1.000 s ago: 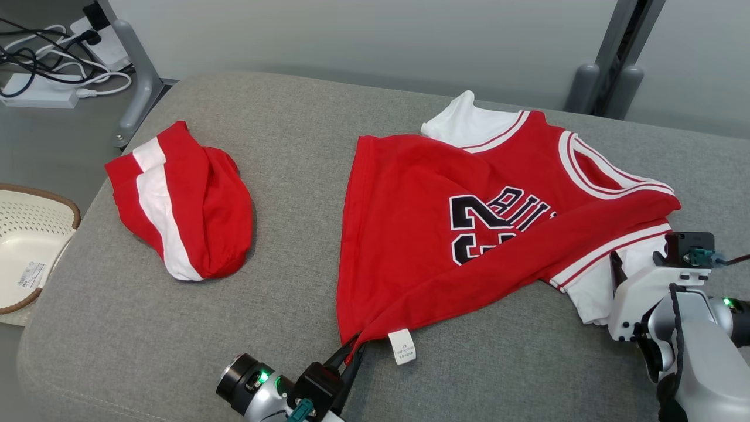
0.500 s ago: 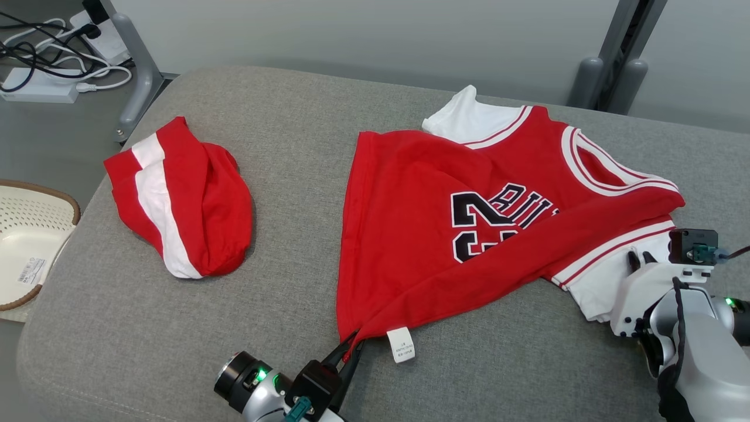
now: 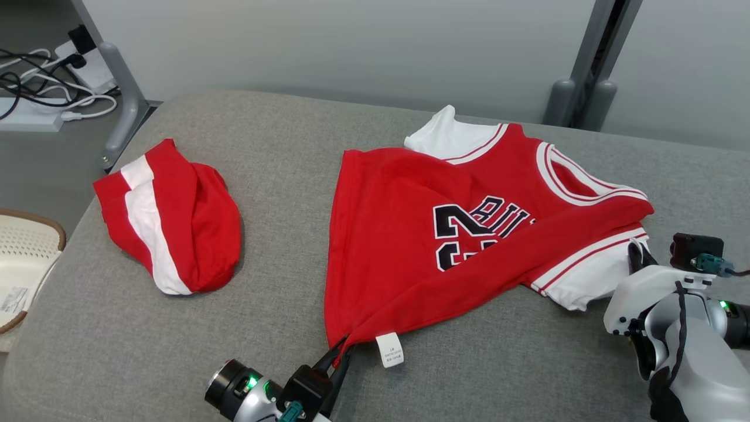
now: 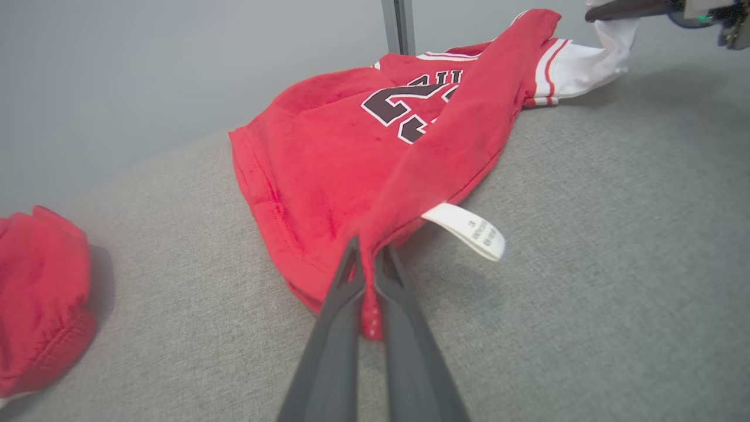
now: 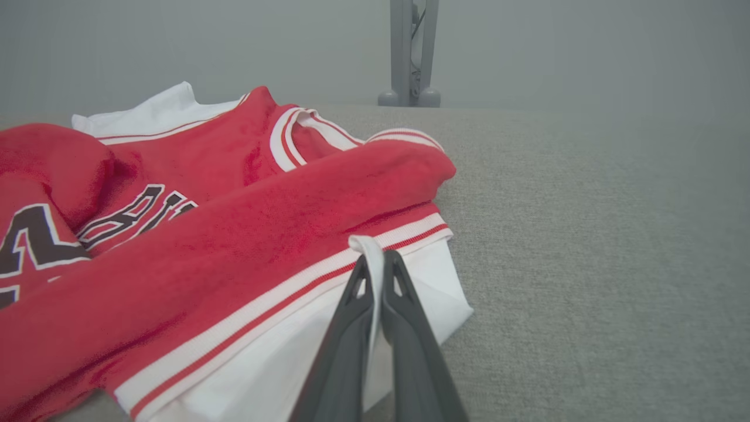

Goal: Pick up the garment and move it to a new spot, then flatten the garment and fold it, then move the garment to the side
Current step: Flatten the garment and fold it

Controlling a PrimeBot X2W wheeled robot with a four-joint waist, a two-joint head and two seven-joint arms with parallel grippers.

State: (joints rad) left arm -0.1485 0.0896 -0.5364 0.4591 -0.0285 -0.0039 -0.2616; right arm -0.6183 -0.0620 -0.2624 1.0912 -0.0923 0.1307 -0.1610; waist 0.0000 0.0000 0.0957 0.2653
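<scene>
The garment (image 3: 410, 234) is a red jersey with black numbers and white sleeves, lying rumpled on the grey cushion (image 3: 293, 152). My left gripper (image 3: 338, 350) is shut on its near red hem corner, beside a white care label (image 3: 390, 349); in the left wrist view the fingertips (image 4: 351, 258) pinch the red fabric (image 4: 328, 152). My right gripper (image 3: 636, 251) is shut on the white sleeve (image 3: 592, 281) at the jersey's right side. A fold of white cloth sticks up between the closed fingers (image 5: 391, 281) in the right wrist view, with the red body (image 5: 234, 223) to the left.
A second red and white garment (image 3: 176, 217) lies bunched on the cushion's left. A pale basket (image 3: 23, 246) stands off the left edge. Cables (image 3: 35, 88) and a metal leg (image 3: 120, 105) are at the back left, a grey post (image 3: 586, 88) behind.
My right gripper has closed from open onto the white sleeve. The head camera has shifted, so the whole picture sits lower and further left. The left gripper keeps its hold.
</scene>
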